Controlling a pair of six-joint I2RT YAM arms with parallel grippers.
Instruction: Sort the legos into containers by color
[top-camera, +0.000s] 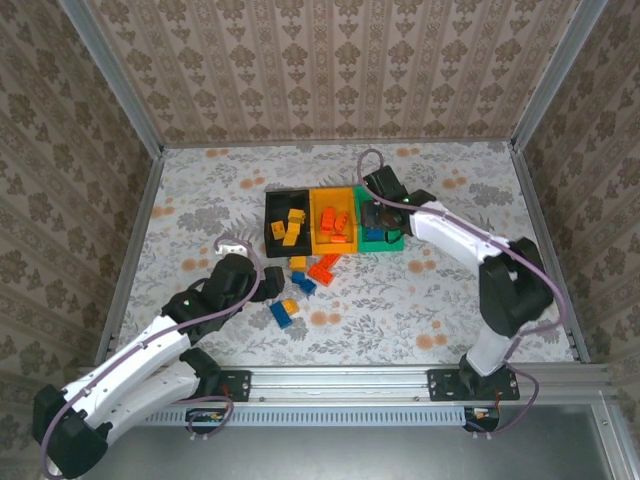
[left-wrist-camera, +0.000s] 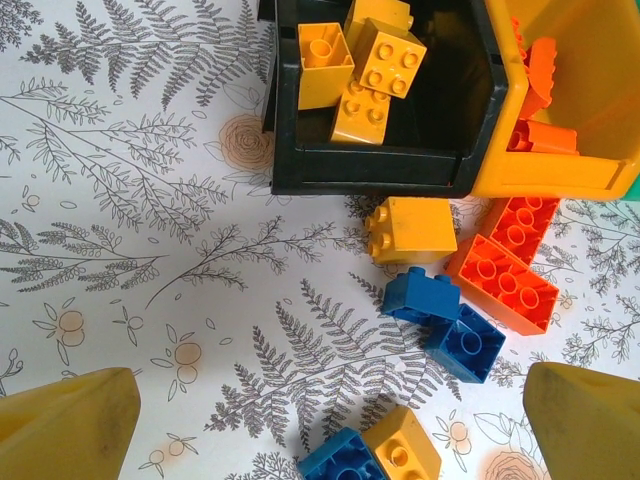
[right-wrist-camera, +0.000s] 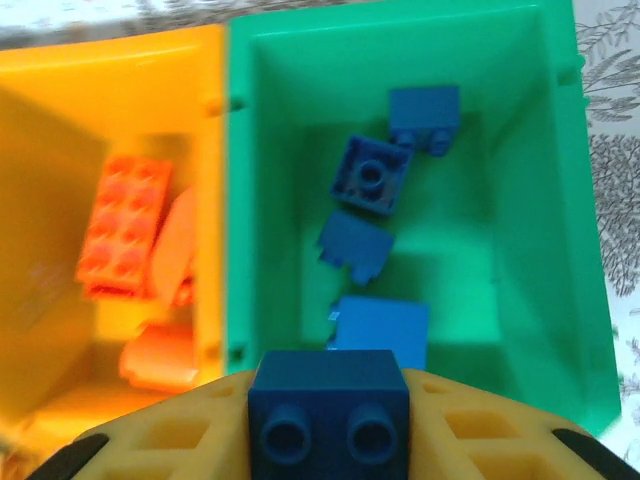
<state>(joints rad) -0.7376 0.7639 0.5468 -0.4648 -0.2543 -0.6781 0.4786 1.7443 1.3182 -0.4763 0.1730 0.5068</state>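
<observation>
- The right claw (right-wrist-camera: 330, 445) is clamped on a dark blue plastic toy brick (right-wrist-camera: 328, 395). A yellow finger (right-wrist-camera: 160, 440) sits on either side of the brick, and its two studs face the wrist camera.
- Straight ahead of and beneath that claw is the green rectangular plastic bin (right-wrist-camera: 560, 200). Four blue bricks (right-wrist-camera: 372, 175) lie loose on its floor.
- To the left of that claw, wall to wall with the green bin, is the orange-yellow plastic bin (right-wrist-camera: 120, 90). It holds orange-red bricks (right-wrist-camera: 125, 225).
- The left claw (left-wrist-camera: 325, 410) stands wide apart and grips nothing, over the fern-printed tablecloth (left-wrist-camera: 150, 200).
- Nearest it, between the fingertips, a blue brick (left-wrist-camera: 340, 460) and a yellow brick (left-wrist-camera: 405, 455) lie touching side by side.
- A little further ahead and slightly right, two more blue bricks (left-wrist-camera: 468, 345) lie against each other. A loose yellow brick (left-wrist-camera: 410, 230) lies just beyond them.
- To the right of those, two loose orange-red bricks (left-wrist-camera: 505, 285) lie on the cloth, the nearer one touching a blue brick.
- Furthest ahead of the left claw is the black plastic bin (left-wrist-camera: 370, 165), which has yellow bricks (left-wrist-camera: 385, 55) piled inside. Its right wall meets the orange-yellow bin.
</observation>
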